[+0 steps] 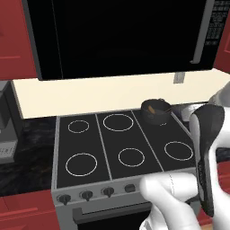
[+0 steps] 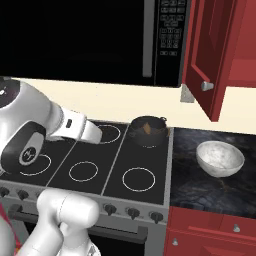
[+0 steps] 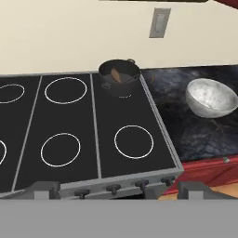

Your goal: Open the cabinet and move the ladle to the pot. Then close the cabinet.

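Observation:
The dark grey pot [image 3: 119, 76] stands on the back right burner of the stove, also seen as the pot [image 1: 156, 111] and the pot [image 2: 148, 131]. The brown ladle [image 3: 115, 74] rests inside it, only a short brown piece showing, ladle [image 2: 146, 128]. The red cabinet door [image 2: 210, 55] hangs swung open to the right of the microwave, its silver knob [image 2: 206, 86] near the lower edge. My gripper [image 3: 119, 190] is open with nothing between its fingertips [image 3: 46, 189], held back above the stove's front edge, well apart from the pot.
A pale speckled bowl [image 2: 220, 157] sits on the dark counter right of the stove [image 2: 135, 175]. The black microwave [image 1: 121, 36] hangs above the burners. Red drawer fronts [image 2: 210, 227] lie below the counter. My white arm [image 2: 30, 135] crosses the stove's left side.

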